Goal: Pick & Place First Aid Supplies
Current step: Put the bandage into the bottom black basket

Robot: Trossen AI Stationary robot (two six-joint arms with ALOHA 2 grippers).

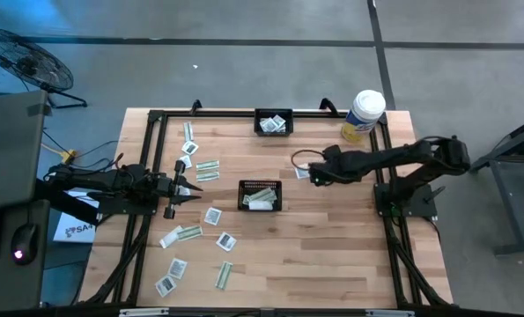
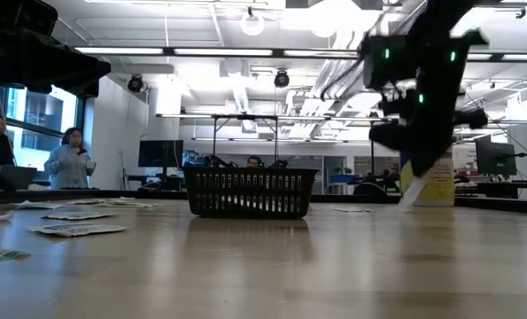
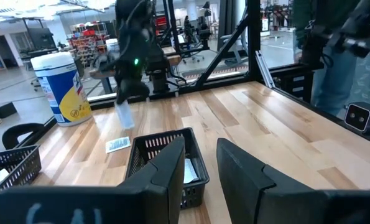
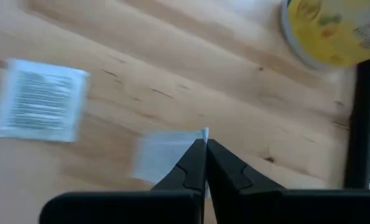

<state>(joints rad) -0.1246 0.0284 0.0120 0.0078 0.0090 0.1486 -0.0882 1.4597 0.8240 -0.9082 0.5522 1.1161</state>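
Note:
My right gripper [image 1: 313, 175] hovers right of the central black basket [image 1: 260, 195], shut on a white square packet [image 4: 163, 155]. A second white packet with dark print [image 4: 40, 101] lies flat on the table just beside it, and shows in the high view [image 1: 302, 173]. My left gripper [image 1: 191, 187] is open and empty at the table's left, its fingers [image 3: 172, 162] pointing toward the basket. Several square and green-and-white strip packets [image 1: 208, 167] lie flat on the table's left half. My right gripper pinches the white packet between its two fingers at one edge, near a corner [image 4: 201, 133]. The fingers come from above, slanting down. The packet [image 3: 125, 115] hangs below the fingertips, tilted and clear of the table.
A second black basket [image 1: 273, 122] holding packets stands at the far edge. A white-and-yellow canister [image 1: 364, 114] stands at the far right corner. The central basket holds packets [image 1: 262, 202]. A black frame [image 1: 156, 114] borders the table. People stand in the room beyond.

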